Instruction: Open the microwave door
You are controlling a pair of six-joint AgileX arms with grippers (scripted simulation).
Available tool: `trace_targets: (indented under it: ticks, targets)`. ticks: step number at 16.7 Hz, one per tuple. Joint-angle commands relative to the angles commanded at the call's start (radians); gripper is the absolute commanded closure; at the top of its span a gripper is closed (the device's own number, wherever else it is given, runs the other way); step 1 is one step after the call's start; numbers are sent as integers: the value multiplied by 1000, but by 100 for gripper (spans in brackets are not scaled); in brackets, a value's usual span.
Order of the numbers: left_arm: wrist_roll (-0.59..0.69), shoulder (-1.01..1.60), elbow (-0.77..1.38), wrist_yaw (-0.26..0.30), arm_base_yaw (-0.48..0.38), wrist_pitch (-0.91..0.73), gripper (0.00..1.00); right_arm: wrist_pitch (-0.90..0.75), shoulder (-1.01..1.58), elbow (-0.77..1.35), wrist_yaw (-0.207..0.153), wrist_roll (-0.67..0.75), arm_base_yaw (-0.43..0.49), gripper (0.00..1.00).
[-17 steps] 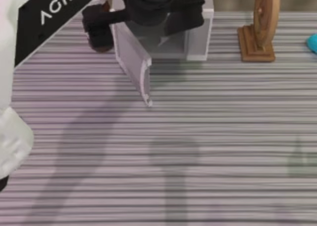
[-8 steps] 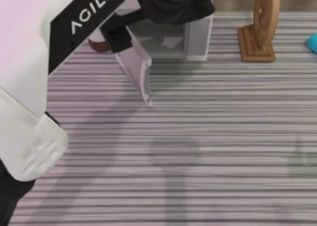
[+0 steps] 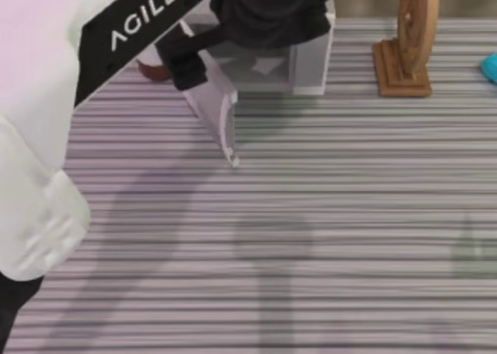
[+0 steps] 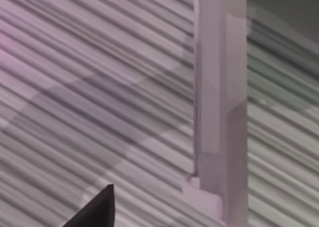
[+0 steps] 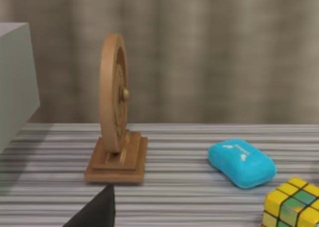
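The microwave (image 3: 311,55) stood at the far edge of the table, left of centre in the top view; it was a boxy white and light-grey oven, its top largely hidden by the left arm; its cavity lay open toward the near side. The door (image 3: 213,109) was swung well out from its left-hand hinge, standing upright and angled over the striped cloth; its grey window was translucent; the thin white handle (image 4: 219,102) ran along its free edge.
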State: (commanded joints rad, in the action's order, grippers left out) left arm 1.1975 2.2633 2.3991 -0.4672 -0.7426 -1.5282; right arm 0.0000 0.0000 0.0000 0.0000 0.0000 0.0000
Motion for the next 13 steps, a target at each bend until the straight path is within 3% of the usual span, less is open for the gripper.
trace_targets:
  ticks: [6, 12, 13]
  targets:
    - [-63, -49, -309, 10, 58, 284, 0, 0, 0, 0, 0, 0, 0, 0]
    - [-73, -56, -352, 12, 68, 326, 0, 0, 0, 0, 0, 0, 0, 0]
    - [-73, -56, -352, 12, 68, 326, 8, 0, 0, 0, 0, 0, 0, 0]
